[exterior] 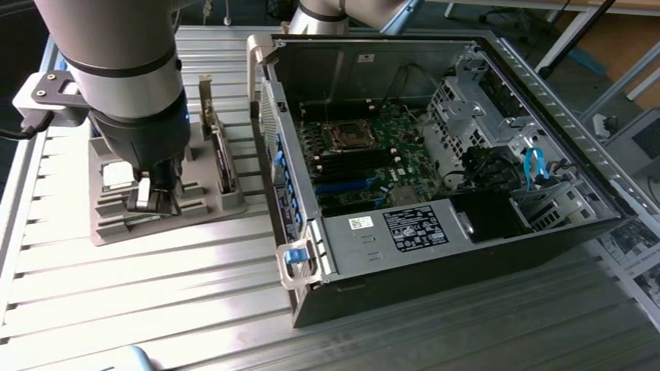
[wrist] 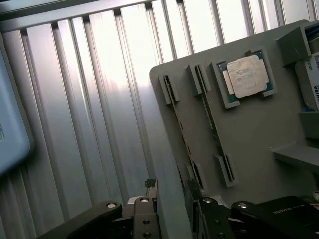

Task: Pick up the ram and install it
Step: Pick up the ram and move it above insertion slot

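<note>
My gripper (exterior: 154, 199) hangs open just over the grey parts holder (exterior: 206, 210) at the exterior view's left. In the wrist view its two fingers (wrist: 149, 195) stand apart over the holder's near edge (wrist: 259, 129), with nothing between them. The ram (wrist: 183, 132) seems to be a thin dark strip standing on edge between two slotted posts, running away from my fingertips. A second such strip (wrist: 212, 122) lies parallel beside it. The open computer case (exterior: 413, 263) lies at the exterior view's right, its motherboard memory slots (exterior: 356, 164) exposed.
A square silver CPU (wrist: 246, 75) rests in a pocket of the holder. A black expansion card (wrist: 289, 211) and a labelled drive (wrist: 311, 82) stand at its far side. A pale blue object (wrist: 10, 124) lies on the ribbed metal table (exterior: 154, 286).
</note>
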{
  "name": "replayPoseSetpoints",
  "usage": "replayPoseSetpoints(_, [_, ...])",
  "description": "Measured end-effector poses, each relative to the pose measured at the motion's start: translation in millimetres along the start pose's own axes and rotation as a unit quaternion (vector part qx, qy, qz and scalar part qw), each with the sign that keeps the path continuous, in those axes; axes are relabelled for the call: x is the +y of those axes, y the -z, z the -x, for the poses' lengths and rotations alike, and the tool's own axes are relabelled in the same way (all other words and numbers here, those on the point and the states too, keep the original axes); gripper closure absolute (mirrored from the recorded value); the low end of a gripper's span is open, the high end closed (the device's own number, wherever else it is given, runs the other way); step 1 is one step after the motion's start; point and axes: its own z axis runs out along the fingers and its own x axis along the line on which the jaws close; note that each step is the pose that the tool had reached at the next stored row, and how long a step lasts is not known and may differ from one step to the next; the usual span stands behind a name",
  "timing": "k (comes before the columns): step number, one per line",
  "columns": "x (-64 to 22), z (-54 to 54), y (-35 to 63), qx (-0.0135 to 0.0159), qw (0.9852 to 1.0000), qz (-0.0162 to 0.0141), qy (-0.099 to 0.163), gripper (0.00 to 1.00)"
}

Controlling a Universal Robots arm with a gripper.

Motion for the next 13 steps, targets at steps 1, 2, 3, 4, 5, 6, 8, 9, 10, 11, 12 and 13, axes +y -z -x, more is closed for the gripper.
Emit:
replayPoseSetpoints(1, [0.0, 0.0, -0.6, 0.0000, 1.0000, 0.0000, 0.000, 0.64])
replayPoseSetpoints(2, [0.0, 0.0, -1.1, 0.0000, 1.0000, 0.0000, 0.000, 0.64])
replayPoseSetpoints(3, [-0.1, 0.0, -1.6, 0.0000, 1.0000, 0.0000, 0.000, 0.64])
replayPoseSetpoints(4, [0.0, 0.0, -2.2, 0.0000, 1.0000, 0.0000, 0.000, 0.64])
replayPoseSetpoints(5, [-0.1, 0.0, -2.8, 0.0000, 1.0000, 0.0000, 0.000, 0.64])
replayPoseSetpoints(6, [-0.1, 0.0, -3.3, 0.0000, 1.0000, 0.0000, 0.000, 0.64])
replayPoseSetpoints(8, [-0.1, 0.0, -4.5, 0.0000, 1.0000, 0.0000, 0.000, 0.64])
replayPoseSetpoints(9, [-0.1, 0.0, -5.1, 0.0000, 1.0000, 0.0000, 0.000, 0.64])
replayPoseSetpoints(10, [-0.1, 0.0, -5.7, 0.0000, 1.0000, 0.0000, 0.000, 0.64])
replayPoseSetpoints(11, [-0.2, 0.0, -6.3, 0.0000, 1.0000, 0.0000, 0.000, 0.64])
replayPoseSetpoints(12, [0.0, 0.3, -6.8, 0.0000, 1.0000, 0.0000, 0.000, 0.64])
replayPoseSetpoints(13, [0.4, 1.3, -7.3, 0.0001, 1.0000, 0.0000, 0.000, 0.64])
